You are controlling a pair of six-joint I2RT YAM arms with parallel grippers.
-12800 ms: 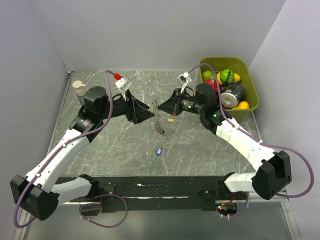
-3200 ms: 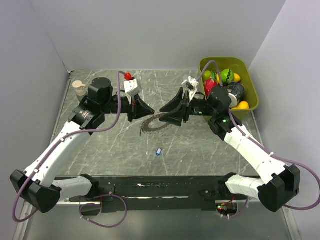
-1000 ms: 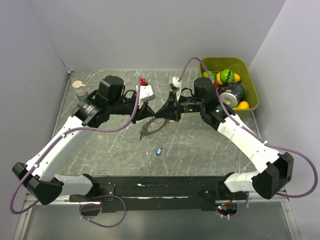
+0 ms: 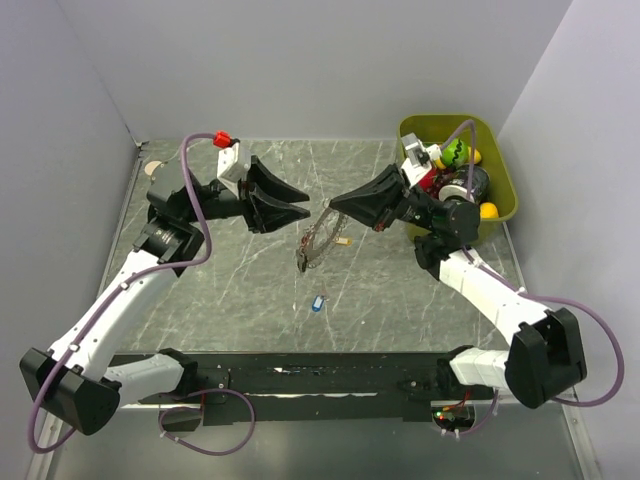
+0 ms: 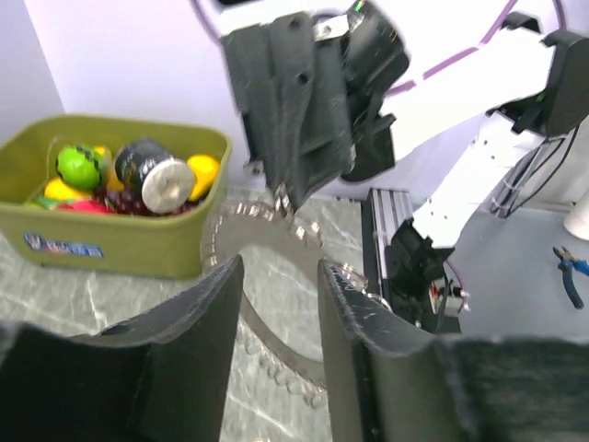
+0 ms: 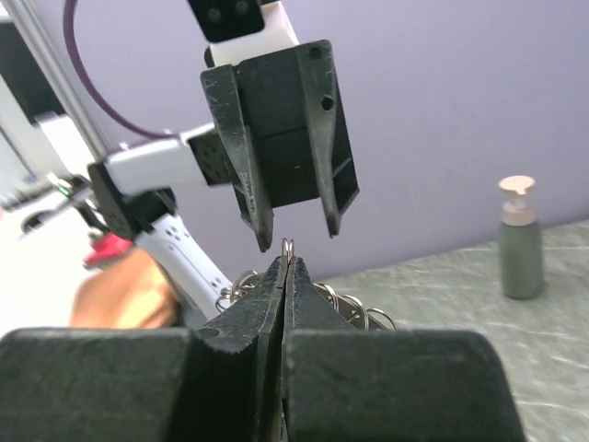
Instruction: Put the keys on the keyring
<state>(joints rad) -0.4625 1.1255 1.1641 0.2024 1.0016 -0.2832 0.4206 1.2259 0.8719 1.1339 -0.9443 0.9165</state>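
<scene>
On the grey worktop (image 4: 220, 290) a blue key (image 4: 318, 302) lies loose; the right end effector (image 4: 332, 207) pinches the keyring (image 4: 318, 245), and the left end effector (image 4: 306, 205) gapes apart.

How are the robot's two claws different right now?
The left gripper is open and holds nothing; the right gripper is pinched shut on the keyring. The left gripper reaches in from the left, the right gripper from the right. Both are black and hang above the table, tips nearly meeting.

The loop-fringed keyring (image 4: 312, 243) hangs tilted, pinched at its top, while a blue key (image 4: 318, 302) lies nearby.
</scene>
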